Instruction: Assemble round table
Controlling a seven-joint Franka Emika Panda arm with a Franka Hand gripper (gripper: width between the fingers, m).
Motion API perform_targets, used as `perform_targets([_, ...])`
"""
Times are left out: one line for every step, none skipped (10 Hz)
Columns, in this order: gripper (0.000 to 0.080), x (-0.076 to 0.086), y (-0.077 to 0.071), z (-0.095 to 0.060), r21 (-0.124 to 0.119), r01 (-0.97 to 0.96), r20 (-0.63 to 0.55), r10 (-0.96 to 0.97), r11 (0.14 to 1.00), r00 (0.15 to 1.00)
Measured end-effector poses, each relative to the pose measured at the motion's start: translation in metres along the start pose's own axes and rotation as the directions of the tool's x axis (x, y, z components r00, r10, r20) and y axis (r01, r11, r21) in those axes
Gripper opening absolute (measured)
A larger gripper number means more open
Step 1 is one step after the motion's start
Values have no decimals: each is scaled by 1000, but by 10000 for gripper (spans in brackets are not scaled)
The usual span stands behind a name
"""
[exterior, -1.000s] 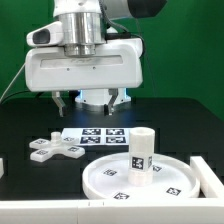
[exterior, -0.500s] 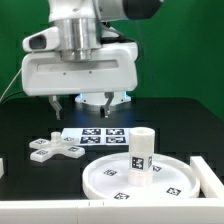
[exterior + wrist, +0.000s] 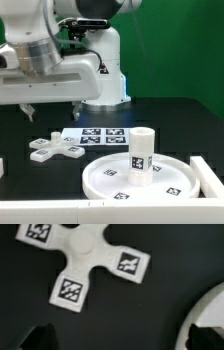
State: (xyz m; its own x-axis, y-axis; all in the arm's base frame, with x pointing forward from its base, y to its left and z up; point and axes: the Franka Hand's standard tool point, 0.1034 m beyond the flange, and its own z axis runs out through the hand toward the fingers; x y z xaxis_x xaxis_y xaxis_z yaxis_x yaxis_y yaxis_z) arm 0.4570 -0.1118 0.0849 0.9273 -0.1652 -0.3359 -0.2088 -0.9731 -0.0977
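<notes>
Leg (image 3: 141, 150) upright, axis vertical, on disc (image 3: 100, 180); foot (image 3: 50, 149) flat; pincer (image 3: 52, 111) spread, empty above it.

The cross-shaped foot (image 3: 92, 256) runs off the wrist view's edge, its tags blurred; only a sliver of the round disc (image 3: 214, 314) shows. In the exterior view, the arm (image 3: 50, 58) is cropped at upper left, and the marker board (image 3: 100, 136) tags are too small to read.
</notes>
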Motion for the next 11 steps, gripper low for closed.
perform_targets([649,3,0,0,0,2,28,-2,1000,1000])
perform_targets([649,4,1,1,-4,1,29,-1,1000,1000])
perform_targets([649,2,5,2,-9,1,46,0,1000,999])
perform_targets([649,-2,14,6,-29,0,96,2,1000,995])
perform_targets([649,-4,21,8,-68,10,154,0,998,988])
perform_targets([649,-2,22,13,-88,-11,162,25,996,987])
perform_targets([649,-1,22,15,-90,-8,152,22,996,988])
perform_targets([649,-1,23,15,-90,-9,152,23,996,988])
perform_targets([649,-1,23,15,-90,-9,152,23,996,988])
perform_targets([649,-3,23,16,-89,-10,164,25,996,986])
perform_targets([649,-5,25,17,-89,-8,183,24,996,983])
